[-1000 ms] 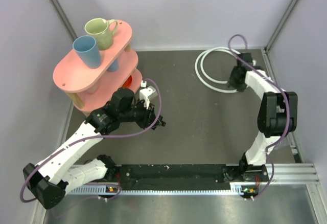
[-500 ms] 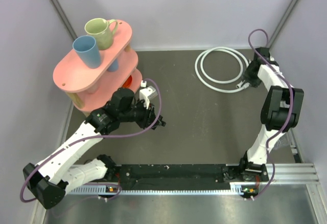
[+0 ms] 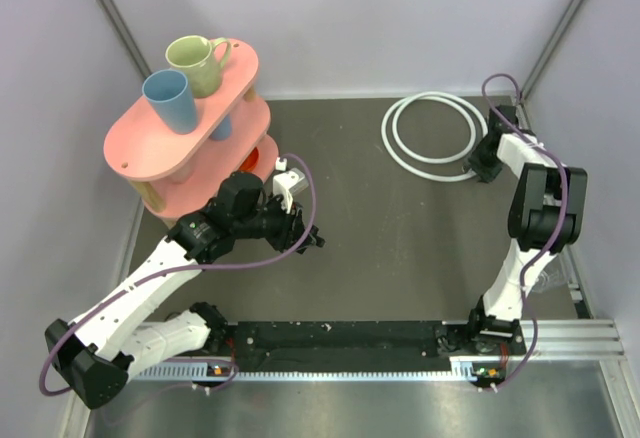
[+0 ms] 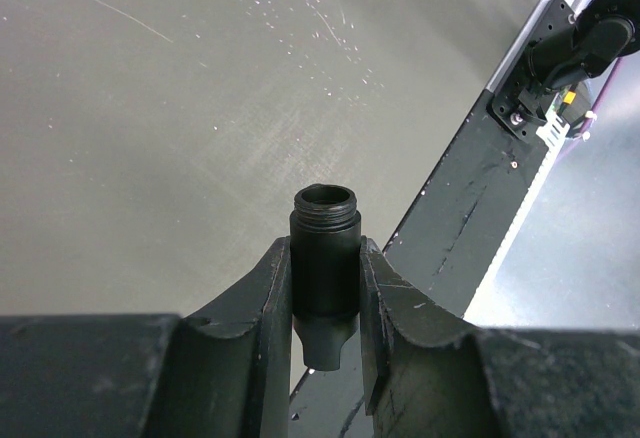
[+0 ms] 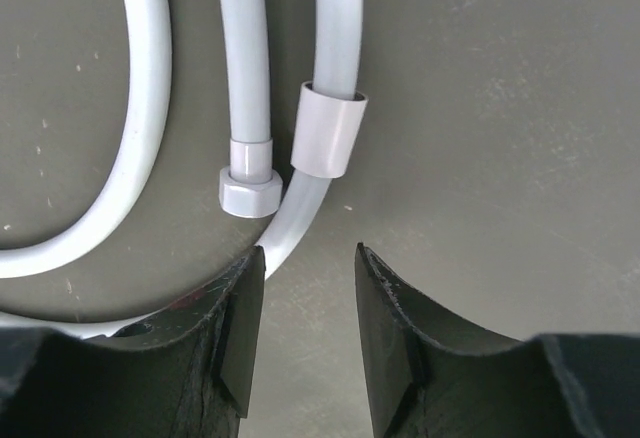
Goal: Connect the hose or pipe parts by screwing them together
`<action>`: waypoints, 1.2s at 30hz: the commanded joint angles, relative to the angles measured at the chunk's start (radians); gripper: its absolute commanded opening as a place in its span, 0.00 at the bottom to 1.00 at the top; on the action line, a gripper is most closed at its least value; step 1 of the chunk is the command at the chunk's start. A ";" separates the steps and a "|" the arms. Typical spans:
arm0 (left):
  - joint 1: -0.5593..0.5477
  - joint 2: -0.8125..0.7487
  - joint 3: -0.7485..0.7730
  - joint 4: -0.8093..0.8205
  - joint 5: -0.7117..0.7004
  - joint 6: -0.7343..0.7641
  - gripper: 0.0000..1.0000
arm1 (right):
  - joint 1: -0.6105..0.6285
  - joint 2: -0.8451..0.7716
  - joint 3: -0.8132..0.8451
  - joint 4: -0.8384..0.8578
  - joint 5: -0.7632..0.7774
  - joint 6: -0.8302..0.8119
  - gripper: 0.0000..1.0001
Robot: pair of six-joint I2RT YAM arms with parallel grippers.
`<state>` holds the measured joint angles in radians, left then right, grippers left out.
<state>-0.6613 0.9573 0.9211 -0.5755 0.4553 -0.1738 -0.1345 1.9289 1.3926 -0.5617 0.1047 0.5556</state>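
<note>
One coiled white hose [image 3: 388, 130] lies far right on the table [image 3: 400, 248], my right gripper [image 5: 308, 258] parted and empty over its hex end fitting [image 5: 249, 190] (left gripper [image 4: 325, 246] clamped on the black connector [image 4: 325, 218]), so I should centre on it before closing.

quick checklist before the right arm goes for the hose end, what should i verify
1. Grip on connector by left pincer: ok, clamped, threaded end out.
2. State of right pincer: ok, open and empty.
3. Aim at nut: not ok, it sits ahead and off to one side of the gap.
4. Lie of hose: ok, coiled loose, nothing on it.
5. Fit of nut thread to connector: cannot tell.
</note>
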 commanded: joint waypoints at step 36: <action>-0.001 -0.038 -0.005 0.071 -0.012 -0.003 0.00 | 0.084 0.058 0.117 -0.046 -0.016 -0.037 0.00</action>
<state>-0.6613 0.9440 0.9211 -0.5755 0.4496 -0.1738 -0.0895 2.0079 1.4555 -0.5907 0.1036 0.5838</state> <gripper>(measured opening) 0.299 0.221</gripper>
